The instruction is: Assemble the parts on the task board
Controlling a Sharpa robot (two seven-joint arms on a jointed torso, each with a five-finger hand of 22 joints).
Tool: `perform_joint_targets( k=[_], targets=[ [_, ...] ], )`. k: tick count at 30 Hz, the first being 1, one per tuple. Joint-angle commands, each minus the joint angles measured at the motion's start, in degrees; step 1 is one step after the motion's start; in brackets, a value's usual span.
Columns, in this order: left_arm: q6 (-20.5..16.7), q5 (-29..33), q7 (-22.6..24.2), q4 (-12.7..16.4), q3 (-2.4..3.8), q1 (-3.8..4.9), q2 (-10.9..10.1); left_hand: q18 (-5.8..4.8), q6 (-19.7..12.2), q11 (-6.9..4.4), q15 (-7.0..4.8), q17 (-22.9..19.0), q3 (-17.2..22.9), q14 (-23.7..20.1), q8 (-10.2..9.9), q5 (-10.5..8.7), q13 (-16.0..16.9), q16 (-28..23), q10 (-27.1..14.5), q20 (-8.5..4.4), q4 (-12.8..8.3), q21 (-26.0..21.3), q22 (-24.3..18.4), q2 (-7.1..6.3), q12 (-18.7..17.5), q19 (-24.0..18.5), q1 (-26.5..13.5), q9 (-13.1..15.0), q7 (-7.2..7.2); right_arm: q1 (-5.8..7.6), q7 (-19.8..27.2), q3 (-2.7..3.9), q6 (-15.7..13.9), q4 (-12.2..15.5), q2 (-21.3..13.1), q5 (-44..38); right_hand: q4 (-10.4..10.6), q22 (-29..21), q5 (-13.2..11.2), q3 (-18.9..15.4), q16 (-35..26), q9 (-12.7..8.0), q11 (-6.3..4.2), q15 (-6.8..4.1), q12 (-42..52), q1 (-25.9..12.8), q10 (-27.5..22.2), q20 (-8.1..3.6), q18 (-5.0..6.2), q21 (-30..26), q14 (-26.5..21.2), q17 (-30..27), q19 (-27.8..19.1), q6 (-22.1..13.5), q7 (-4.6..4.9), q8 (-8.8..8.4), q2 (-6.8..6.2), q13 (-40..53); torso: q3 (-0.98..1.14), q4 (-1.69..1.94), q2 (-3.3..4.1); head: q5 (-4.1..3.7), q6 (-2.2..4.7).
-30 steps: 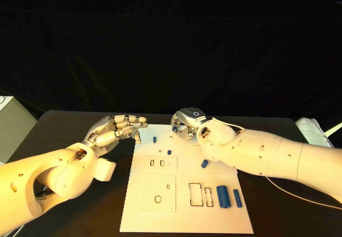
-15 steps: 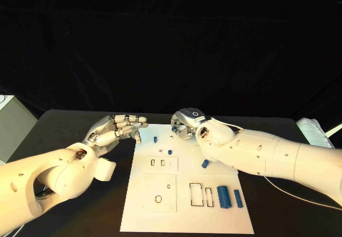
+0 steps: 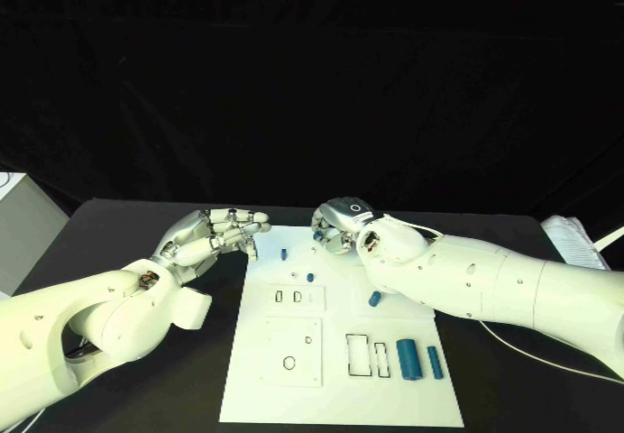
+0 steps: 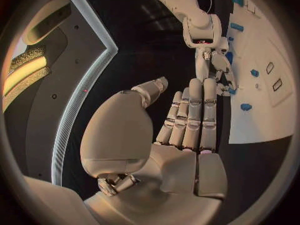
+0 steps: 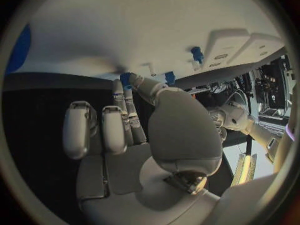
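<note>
The flat white task board (image 3: 341,361) lies on the matte black table (image 3: 130,225), its surface cut with rectangular and oval slots. The right hand (image 3: 341,225), glossy silver metal, rests at the board's far edge with a small blue part (image 5: 126,79) pinched at its fingertips (image 5: 134,81). The left hand (image 3: 215,233) hangs just off the board's far left corner, fingers straight and close together, holding nothing. Two blue cylinders (image 3: 417,359), smooth and rounded, lie on the board well apart from both sets of fingers.
</note>
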Motion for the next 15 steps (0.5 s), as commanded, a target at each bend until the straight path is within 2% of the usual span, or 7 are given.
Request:
perform_joint_targets(
  k=[1, 4, 6, 8, 10, 13, 15],
  targets=[
    [1.06, -0.17, 0.12, 0.04, 0.05, 0.09, 0.06, 0.76, -0.56, 0.13, 0.07, 0.09, -0.21, -0.35, -0.30, -0.16, 0.08, 0.20, -0.39, 0.14, -0.20, 0.20, 0.05, 0.25, -0.11, -0.43, 0.27, -0.04, 0.72, -0.02, 0.83, -0.02, 1.13, -0.37, -0.12, 0.36, 1.07, -3.17, 0.27, -1.33, -0.91, -0.40, 1.22, 1.23, 0.02, -2.65, -4.51, 0.86, 0.74, -2.53, 1.46, -1.55, -2.00, -3.64, 0.69, -2.13, -2.78, -1.29, -0.01, -0.04, -0.02, 0.03, 0.01],
    [1.03, -0.17, 0.09, 0.04, 0.05, 0.09, 0.02, 0.76, -0.56, 0.13, 0.07, 0.09, -0.21, -0.35, -0.30, -0.16, 0.08, 0.20, -0.39, 0.14, -0.20, 0.20, 0.05, 0.25, -0.11, -0.43, 0.27, -0.04, 0.72, -0.01, 1.11, -0.02, 0.89, -0.20, -0.30, 0.58, 1.52, -7.85, -0.04, -4.16, -3.16, -0.37, 1.49, 1.47, 0.27, -2.78, -8.62, 1.28, 1.76, -6.41, 0.15, -5.12, -4.71, -5.94, 0.62, -3.61, -3.59, -1.87, 0.00, -0.08, -0.04, 0.28, 0.11],
    [0.97, -0.16, 0.07, 0.09, 0.05, 0.09, -0.06, 0.76, -0.56, 0.13, 0.07, 0.09, -0.21, -0.35, -0.30, -0.16, 0.08, 0.20, -0.39, 0.14, -0.20, 0.20, 0.05, 0.25, -0.11, -0.43, 0.27, -0.04, 0.72, 0.00, 1.09, -0.03, 0.92, 0.16, -0.58, 0.77, 1.90, -8.64, -0.09, -6.55, -3.56, -0.27, 1.60, 1.53, 0.59, -2.54, -9.95, 1.39, 1.91, -7.24, -0.08, -5.80, -5.08, -6.82, 0.59, -4.17, -3.44, -1.98, 0.04, -0.13, -0.02, 0.50, 0.19],
    [0.94, -0.16, 0.06, 0.10, 0.05, 0.09, -0.14, 0.77, -0.56, 0.13, 0.08, 0.09, -0.25, -0.37, -0.30, -0.18, 0.09, 0.22, -0.40, 0.15, -0.18, 0.24, 0.07, 0.25, -0.10, -0.47, 0.23, -0.03, 0.72, 0.00, 0.97, -0.03, 0.84, 0.90, -1.16, 0.98, 2.55, -10.76, -0.14, -11.04, -4.47, 0.12, 1.87, 1.79, 1.34, -1.07, -11.96, 1.50, 2.36, -9.30, -0.59, -7.32, -5.99, -7.34, -0.26, -4.59, -2.36, -2.09, 0.10, -0.19, -0.04, 0.75, 0.18],
    [0.91, -0.16, 0.05, 0.05, 0.04, 0.09, -0.22, 0.77, -0.56, 0.13, 0.08, 0.09, -0.25, -0.37, -0.30, -0.18, 0.09, 0.22, -0.40, 0.15, -0.18, 0.24, 0.07, 0.25, -0.10, -0.47, 0.23, -0.03, 0.72, 0.02, 0.79, -0.03, 0.68, 1.88, -1.96, 1.13, 3.50, -11.99, -0.14, -14.91, -5.14, 0.52, 2.01, 1.78, 2.54, 0.73, -13.32, 1.67, 2.51, -10.69, -0.87, -8.53, -6.24, -7.31, 0.00, -4.85, -1.20, -2.08, 0.19, -0.20, -0.07, 0.75, 0.22],
    [0.87, -0.15, 0.05, -0.03, 0.04, 0.09, -0.35, 0.76, -0.56, 0.14, 0.09, 0.09, -0.28, -0.39, -0.31, -0.19, 0.09, 0.23, -0.41, 0.16, -0.12, 0.27, 0.08, 0.27, -0.10, -0.50, 0.17, -0.03, 0.73, 0.12, 0.40, -0.03, 0.41, 3.81, -3.57, 1.27, 5.11, -12.45, 0.03, -19.23, -5.41, 0.82, 2.08, 1.91, 4.04, 2.70, -14.68, 1.67, 2.60, -11.52, -0.94, -9.15, -6.04, -7.73, -0.13, -5.43, -0.74, -2.09, 0.15, -0.19, -0.08, 0.51, 0.20],
    [0.87, -0.13, 0.07, -0.10, 0.04, 0.09, -0.40, 0.76, -0.56, 0.14, 0.09, 0.09, -0.28, -0.39, -0.31, -0.19, 0.09, 0.23, -0.41, 0.16, -0.12, 0.27, 0.08, 0.27, -0.10, -0.50, 0.17, -0.03, 0.73, 0.28, 0.08, -0.01, 0.20, 5.58, -5.17, 1.36, 6.57, -12.96, 0.03, -21.51, -5.60, 1.03, 2.13, 1.84, 5.03, 4.01, -15.44, 1.72, 2.65, -12.23, -1.02, -9.59, -6.07, -7.82, -0.27, -5.71, -0.40, -2.10, 0.23, -0.38, -0.18, 0.45, 0.27]
  ],
)
